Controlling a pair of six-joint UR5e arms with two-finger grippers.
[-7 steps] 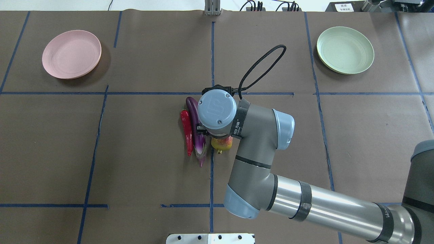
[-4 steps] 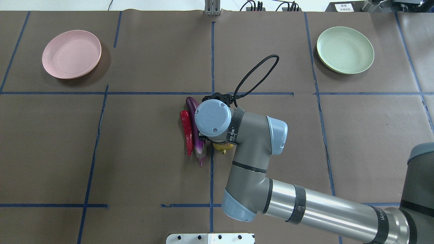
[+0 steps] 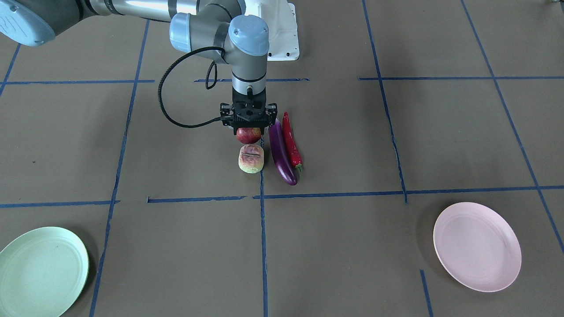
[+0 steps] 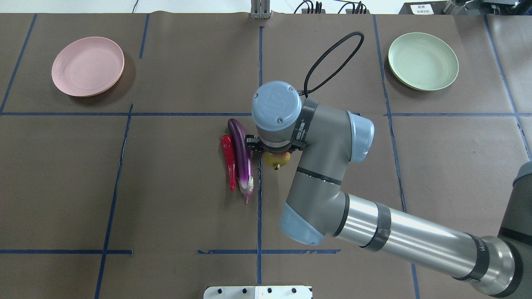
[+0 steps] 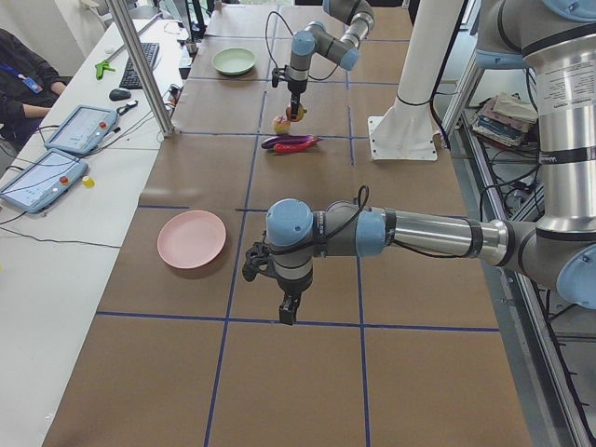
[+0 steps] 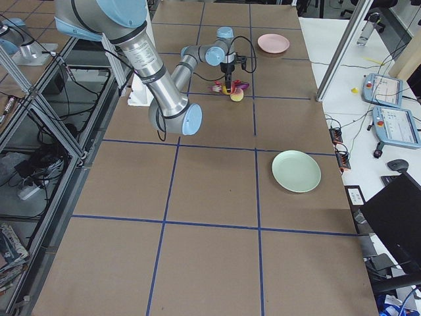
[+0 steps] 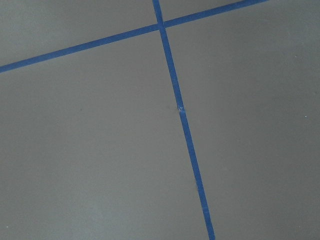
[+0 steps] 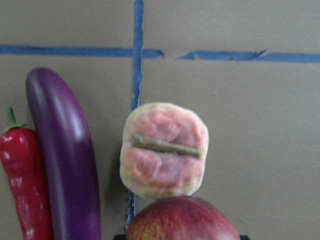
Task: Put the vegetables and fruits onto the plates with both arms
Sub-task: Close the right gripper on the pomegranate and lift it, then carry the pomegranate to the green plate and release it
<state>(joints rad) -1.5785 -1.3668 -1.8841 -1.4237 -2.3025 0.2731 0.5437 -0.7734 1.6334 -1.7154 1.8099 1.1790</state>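
Far out on the robot's left, the left gripper (image 5: pixel 289 315) hangs above the brown counter (image 4: pixel 166 187), pointing down, its own camera showing only blue tape lines (image 7: pixel 172 85) crossing. It shows only in the side view, so whether it is spread or closed cannot be told. Next along comes the pink plate (image 4: pixel 87 66), sitting bare at the far left of the overhead view.

Now to the middle, and here is the cluster! The red chili pepper (image 4: pixel 228 160) lies lengthwise, touching the purple eggplant (image 4: pixel 242 155) on its right. Just beside the eggplant, the right gripper (image 3: pixel 249 132) points straight down with both fingers clamped on the pomegranate (image 3: pixel 248 135), gripping it from above. The peach-like fruit (image 3: pixel 251 159) rests on the counter on the side of the pomegranate away from the robot, very close to it, stem line facing up, hidden beneath the right arm (image 4: pixel 324 166) in the overhead view.

Over on the far right, the mint green plate (image 4: pixel 423 61) sits well apart from everything, with nothing on it.
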